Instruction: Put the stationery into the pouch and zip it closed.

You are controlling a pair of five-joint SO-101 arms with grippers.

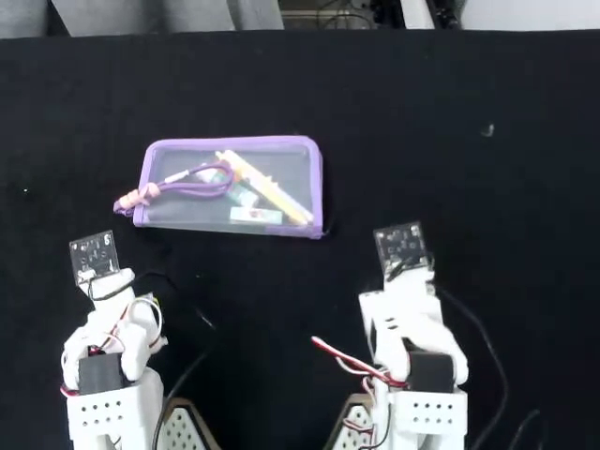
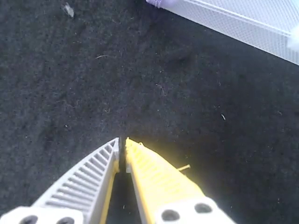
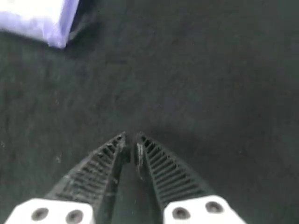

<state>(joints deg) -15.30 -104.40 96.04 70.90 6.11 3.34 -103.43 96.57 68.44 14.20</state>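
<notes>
1. The counter (image 1: 469, 187) is covered in a black, felt-like cloth, matte, with bits of lint on it. It gives the pouch a soft, grippy bed.
2. The pouch (image 1: 234, 142) lies flat at the middle-left of the counter, well apart from both arms. It is a rounded rectangle of see-through mesh edged in purple fabric, and it looks limp and easy to drag.
3. The left tool (image 2: 122, 142) is closed and empty, its ribbed grey and yellow fingers meeting at the tips. It hovers over bare cloth near the pouch's lower corner.
4. The right tool (image 3: 131, 137) is likewise closed on nothing, with its dark ribbed fingers together.
5. The stationery is inside the pouch. I see a long yellow pen (image 1: 267, 192) lying diagonally, with a few smaller pieces beside it.
6. A purple cord (image 1: 192, 183) runs to a pink knot (image 1: 136, 199) at the pouch's left end.
7. I judge the loading done and the zip likely drawn, though I cannot see the teeth. My next move would be to check the closure. If a gap shows, one tool pins the pouch while the other pulls the cord.
</notes>
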